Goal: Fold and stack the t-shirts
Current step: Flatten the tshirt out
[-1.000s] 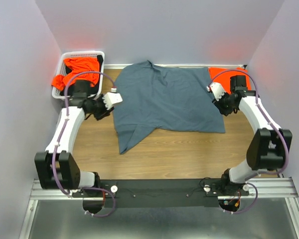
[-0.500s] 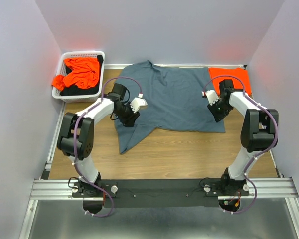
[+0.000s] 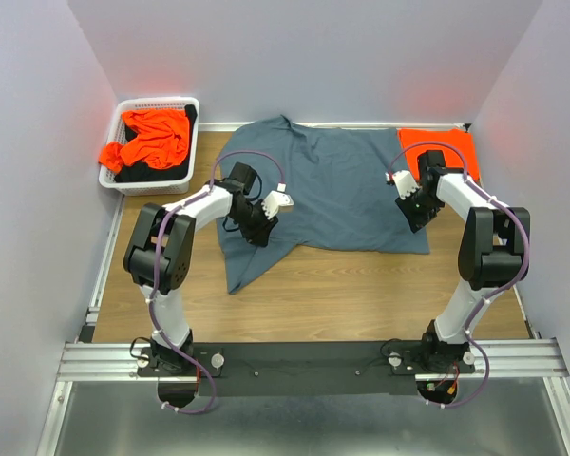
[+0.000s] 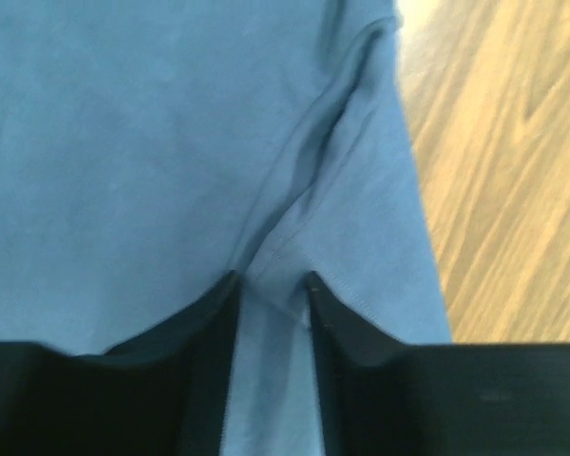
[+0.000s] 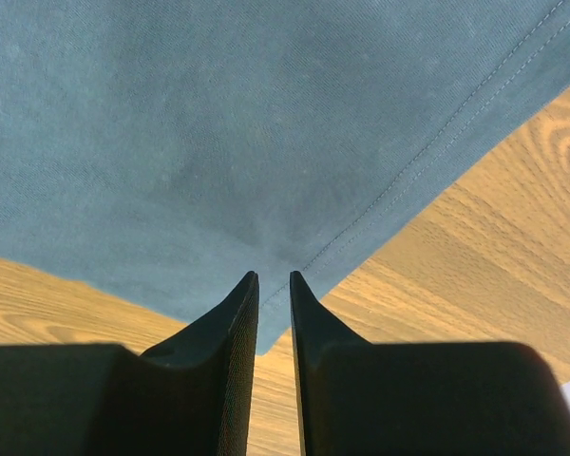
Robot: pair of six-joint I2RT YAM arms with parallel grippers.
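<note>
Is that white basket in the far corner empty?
No, a crumpled orange t-shirt is piled inside the white basket, with part of it hanging over the rim.

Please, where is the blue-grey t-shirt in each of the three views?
Top external: the blue-grey t-shirt lies spread across the middle, toward the far wall.
Left wrist: it fills the left and centre.
Right wrist: it fills the upper part, one corner at bottom centre.
Shared landmark: the wooden table, bare beside the shirt's edge in every view.

On wooden worktop (image 3: 361,285): slate blue-grey t-shirt (image 3: 332,190) spread along far edge, orange t-shirt (image 3: 451,142) in far right corner, white basket (image 3: 147,183) at far left corner.
</note>
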